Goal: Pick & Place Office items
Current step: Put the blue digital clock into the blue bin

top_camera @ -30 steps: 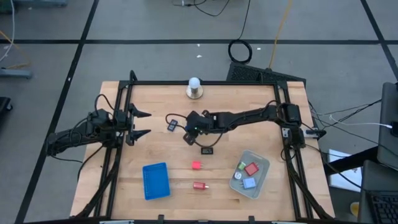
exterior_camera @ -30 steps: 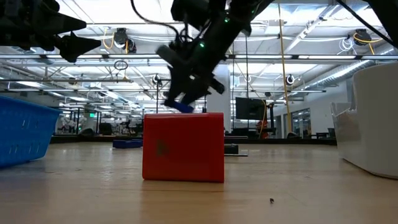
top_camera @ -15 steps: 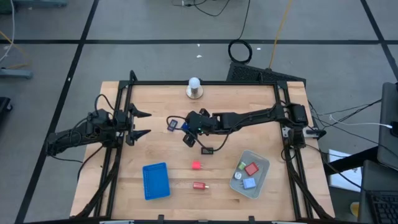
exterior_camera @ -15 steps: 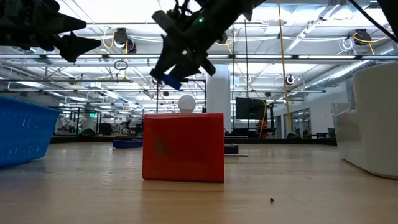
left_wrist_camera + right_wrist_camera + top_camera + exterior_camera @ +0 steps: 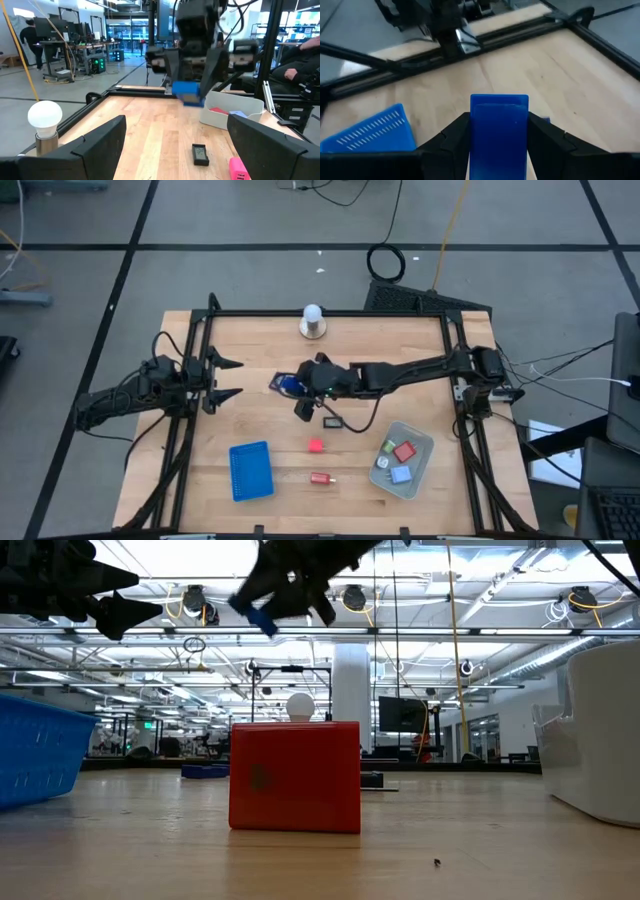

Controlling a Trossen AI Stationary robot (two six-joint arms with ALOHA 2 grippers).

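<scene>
Here the right pincer [image 5: 290, 385] pinches a blue block [image 5: 499, 131], held in the air above the middle of the tabletop [image 5: 260, 420]. The left pincer [image 5: 226, 379] waits spread at the left edge. Other items lie near: a black piece [image 5: 332, 421], a pink block [image 5: 316, 446], a red block [image 5: 320, 478].

- Robotics lab / open industrial workspace, not a home or office.
- Wooden bench [image 5: 260, 420] sat inside a black metal frame [image 5: 330, 313], on a grey floor marked with dark lines.
- Loose cables [image 5: 388, 262] ran across the floor behind it.
- Beyond the table: high ceiling with exposed trusses and strip lights [image 5: 480, 585], more test rigs, monitors [image 5: 403, 712].
- A person [image 5: 31, 40] stood at a workstation in the background.
</scene>
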